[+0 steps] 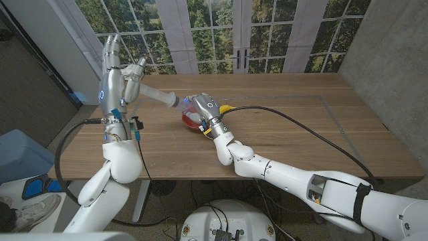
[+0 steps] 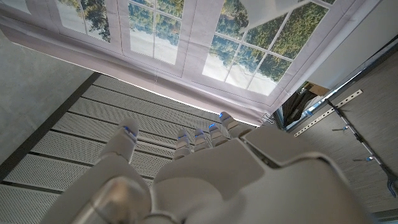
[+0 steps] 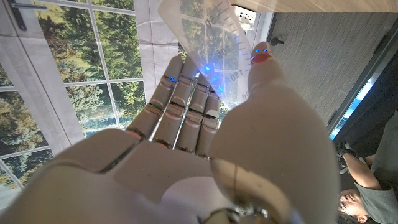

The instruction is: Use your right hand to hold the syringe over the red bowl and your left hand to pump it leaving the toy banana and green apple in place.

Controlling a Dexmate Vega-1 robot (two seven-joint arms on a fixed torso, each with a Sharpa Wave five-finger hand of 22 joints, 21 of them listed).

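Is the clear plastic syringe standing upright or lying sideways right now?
Sideways: the clear plastic syringe slants up from the right hand above the red bowl toward the left hand.

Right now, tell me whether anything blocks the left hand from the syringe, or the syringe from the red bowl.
Nothing visible does. The left hand is at the back end of the syringe, and the right hand holds its front end above the red bowl. The banana lies beyond the bowl.

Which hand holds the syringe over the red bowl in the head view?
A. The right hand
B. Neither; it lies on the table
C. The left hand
A: the right hand grips the syringe above the red bowl, while the left hand is raised at the plunger end.
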